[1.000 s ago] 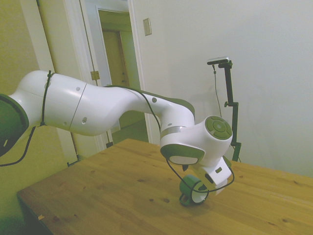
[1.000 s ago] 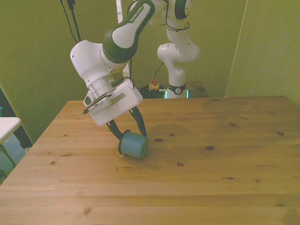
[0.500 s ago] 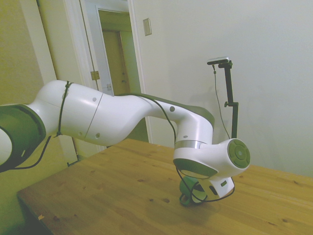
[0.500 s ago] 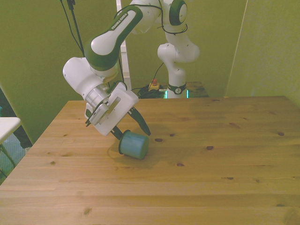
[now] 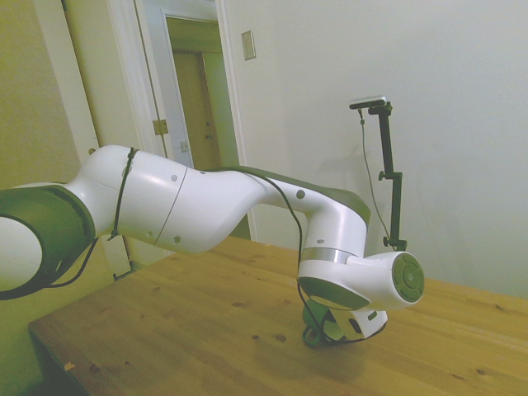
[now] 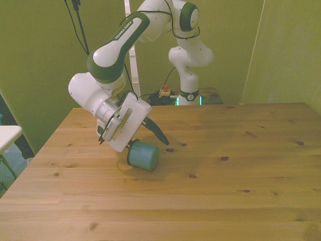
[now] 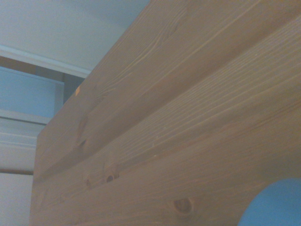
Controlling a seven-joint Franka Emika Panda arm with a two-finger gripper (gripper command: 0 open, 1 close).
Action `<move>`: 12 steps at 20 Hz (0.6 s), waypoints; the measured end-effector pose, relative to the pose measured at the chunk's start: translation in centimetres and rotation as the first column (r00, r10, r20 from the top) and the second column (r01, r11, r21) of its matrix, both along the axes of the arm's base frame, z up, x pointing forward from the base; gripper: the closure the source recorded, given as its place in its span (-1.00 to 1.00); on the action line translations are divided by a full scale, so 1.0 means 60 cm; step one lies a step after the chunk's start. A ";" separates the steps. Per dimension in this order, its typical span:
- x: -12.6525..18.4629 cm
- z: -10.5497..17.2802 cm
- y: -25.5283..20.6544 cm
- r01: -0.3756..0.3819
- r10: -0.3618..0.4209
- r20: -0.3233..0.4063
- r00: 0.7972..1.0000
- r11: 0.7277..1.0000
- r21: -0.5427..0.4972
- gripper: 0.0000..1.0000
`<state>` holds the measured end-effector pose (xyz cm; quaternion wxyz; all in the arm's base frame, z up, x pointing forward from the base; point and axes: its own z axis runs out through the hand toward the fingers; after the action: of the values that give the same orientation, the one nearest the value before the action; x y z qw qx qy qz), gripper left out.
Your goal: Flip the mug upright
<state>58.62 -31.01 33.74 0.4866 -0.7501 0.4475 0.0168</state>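
The jaws (image 6: 145,138) are spread open and tilted steeply to one side; one dark finger points out past the mug toward the front view's right, the other is hidden low behind the gripper body. They hold nothing firmly — whether the hidden finger reaches into the mug's mouth or touches its rim I cannot tell.

The mug (image 6: 143,155) lies on its side on the wooden surface (image 6: 225,191), in the half at the front view's left and about midway between the far and near edges. Its closed bottom faces the front view's right, so its opening looks toward the left. In the side view only a little of the mug (image 5: 323,328) shows under the white wrist, close to the wood. The wrist view shows a rounded blue edge of the mug (image 7: 277,205) against the bare planks.

The strong tilt of the gripper seems chosen for a reason: a mug lying down offers its rim sideways, so the fingers must come almost level to take the wall. My judgement is that the grasp is being lined up and not yet closed — the flip itself is not begun.
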 end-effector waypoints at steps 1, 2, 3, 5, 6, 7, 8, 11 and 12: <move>0.002 0.000 0.003 -0.003 0.003 0.003 1.000 1.000 0.003 1.00; 0.004 0.001 0.007 -0.004 0.004 0.006 1.000 1.000 0.006 1.00; 0.006 0.001 0.009 -0.005 0.005 0.009 1.000 1.000 0.010 1.00; 0.007 0.002 0.012 -0.006 0.006 0.012 1.000 1.000 0.012 1.00; 0.007 0.002 0.012 -0.007 0.006 0.012 1.000 1.000 0.012 1.00; 0.007 0.002 0.012 -0.007 0.006 0.012 1.000 1.000 0.012 1.00; 0.007 0.002 0.012 -0.007 0.006 0.012 1.000 1.000 0.012 1.00; 0.007 0.002 0.012 -0.006 0.006 0.012 1.000 1.000 0.012 1.00; 0.007 0.002 0.012 -0.006 0.006 0.012 1.000 1.000 0.012 1.00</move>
<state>59.06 -30.31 33.83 0.4936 -0.7487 0.4421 0.0165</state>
